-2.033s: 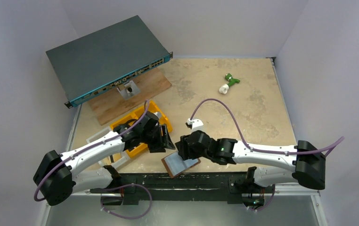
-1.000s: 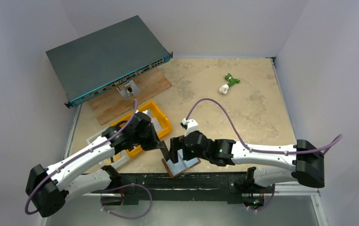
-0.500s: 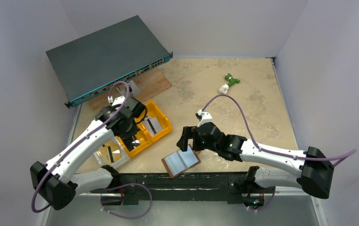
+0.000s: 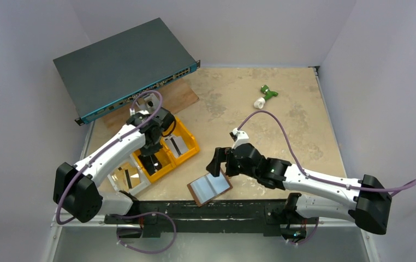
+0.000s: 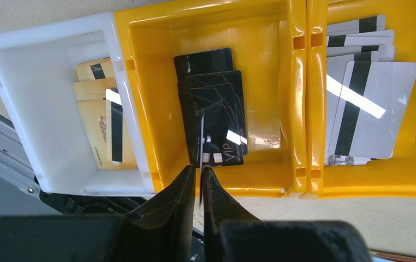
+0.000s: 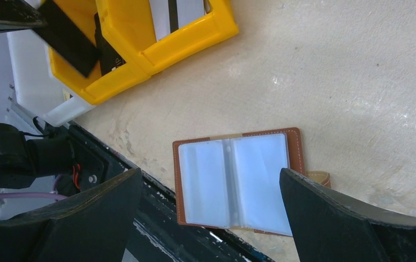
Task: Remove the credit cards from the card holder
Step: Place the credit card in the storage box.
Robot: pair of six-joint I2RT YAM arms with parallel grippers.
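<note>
The brown card holder point(image 4: 210, 188) lies open near the table's front edge, its pale grey-blue sleeves point(image 6: 233, 180) facing up. I see no cards in them. My right gripper point(image 6: 210, 172) is open and empty, hovering just above the holder; in the top view the right gripper point(image 4: 215, 162) is at its far edge. My left gripper point(image 5: 197, 168) is shut on a thin card point(image 5: 201, 142) seen edge-on. It holds the card over the yellow bin's point(image 5: 151, 82) compartment of black cards point(image 5: 212, 117). From the right wrist view the held card point(image 6: 66, 35) looks black.
The yellow bin point(image 4: 190, 148) also holds silver cards point(image 5: 369, 103). A white bin point(image 4: 117, 164) beside it holds gold cards point(image 5: 99, 117). A network switch point(image 4: 124, 65) and wooden board point(image 4: 167, 103) lie at back left, a green-and-white object point(image 4: 264, 96) at back right.
My left arm has swung from the card holder back to the yellow bin, carrying a card. My right gripper has opened wider above the holder and lifted away, now open.
</note>
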